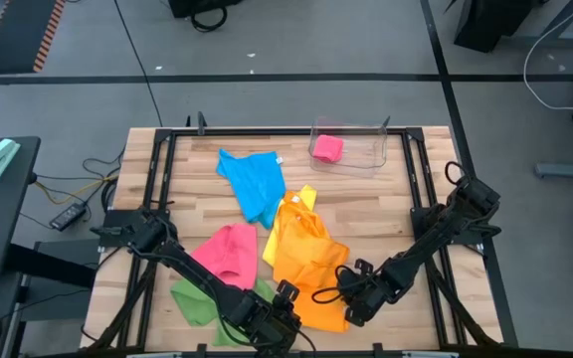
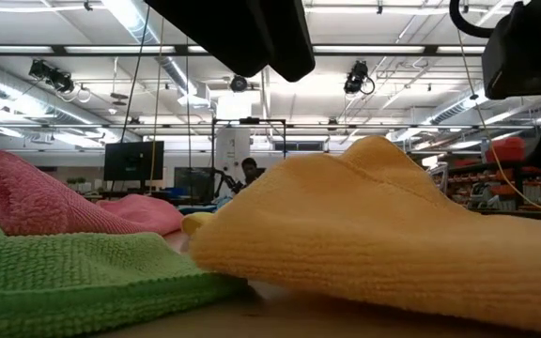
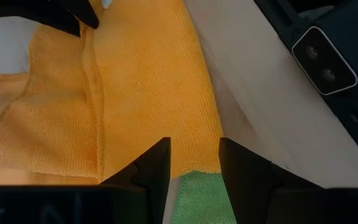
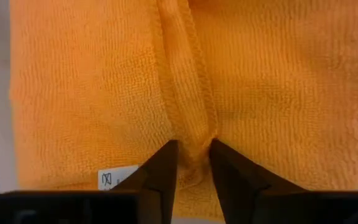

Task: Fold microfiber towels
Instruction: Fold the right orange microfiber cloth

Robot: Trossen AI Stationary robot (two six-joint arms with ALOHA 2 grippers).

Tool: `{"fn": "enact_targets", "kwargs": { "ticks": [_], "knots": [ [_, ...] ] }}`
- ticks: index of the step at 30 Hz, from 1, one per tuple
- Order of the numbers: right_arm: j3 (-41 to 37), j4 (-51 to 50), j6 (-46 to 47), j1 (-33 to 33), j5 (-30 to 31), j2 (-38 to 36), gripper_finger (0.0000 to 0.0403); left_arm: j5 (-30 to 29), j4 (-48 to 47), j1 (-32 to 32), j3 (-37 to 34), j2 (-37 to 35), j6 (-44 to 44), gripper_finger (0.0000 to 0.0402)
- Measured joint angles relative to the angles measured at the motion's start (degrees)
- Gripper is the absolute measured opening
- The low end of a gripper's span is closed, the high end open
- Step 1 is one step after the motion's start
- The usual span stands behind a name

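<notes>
Closing on a raised ridge of the orange towel (image 4: pixel 185 93), the right gripper (image 4: pixel 193 163) shows a forming grasp hidden overhead, while the left gripper (image 3: pixel 194 165) hangs parted over its crumpled, stitched edge.

Counted on the table: one orange towel (image 1: pixel 304 267), one yellow towel (image 1: pixel 304 198) peeking out beside it, one blue towel (image 1: pixel 255 181), one green towel (image 1: pixel 195 301) and two pink towels, one lying loose (image 1: pixel 229 253) and one sitting inside the clear bin (image 1: pixel 328 148). Six towels in all. Counted one clear plastic bin (image 1: pixel 366 161), two dark arms, and two grippers, left (image 1: pixel 285 320) and right (image 1: pixel 352 294).
</notes>
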Motion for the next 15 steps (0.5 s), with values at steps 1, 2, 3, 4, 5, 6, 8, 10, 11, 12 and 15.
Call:
{"fn": "enact_targets", "kwargs": {
  "ticks": [1,2,3,4,5,6,8,10,11,12,15],
  "knots": [
    [0.0,0.0,0.0,0.0,0.1,0.0,0.0095,0.0,0.0,0.0,0.0,0.0,0.0,0.0146],
    [0.0,0.0,-0.2,0.0,0.1,0.0,0.0088,0.0,0.0,0.0,0.0,0.0,0.0,0.0147],
    [0.0,0.0,-0.5,0.0,0.0,0.0,0.0079,0.0,0.0,0.0,0.0,0.0,0.0,0.0148],
    [0.0,0.0,-0.9,0.0,0.0,0.0,0.0067,0.0,0.0,0.0,0.0,0.0,0.0,0.0148],
    [0.0,0.0,-1.0,0.0,-0.1,0.0,0.0054,0.0,-0.1,0.0,0.0,0.0,0.0,0.0148],
    [0.0,-0.1,-1.1,0.0,-0.1,0.0,0.0043,0.0,-0.1,0.0,0.0,0.0,0.0,0.0146],
    [0.5,-0.8,-1.9,0.0,-0.1,0.0,0.0023,0.0,-0.1,0.0,0.0,0.0,0.0,0.0142],
    [1.5,-1.0,-3.1,0.1,0.0,0.0,0.0011,0.0,-0.1,0.0,0.0,0.0,0.0,0.0138],
    [2.0,-0.9,-3.6,0.2,0.0,-0.1,0.0008,0.0,-0.1,0.0,0.0,0.0,0.0,0.0137],
    [2.5,-0.9,-4.0,0.3,0.0,-0.1,0.0008,0.0,-0.1,0.0,0.0,0.0,0.0,0.0135],
    [3.9,-2.7,-4.2,0.5,-0.2,-0.1,0.0007,0.0,-0.2,0.0,0.0,0.0,0.0,0.0133]
  ]
}}
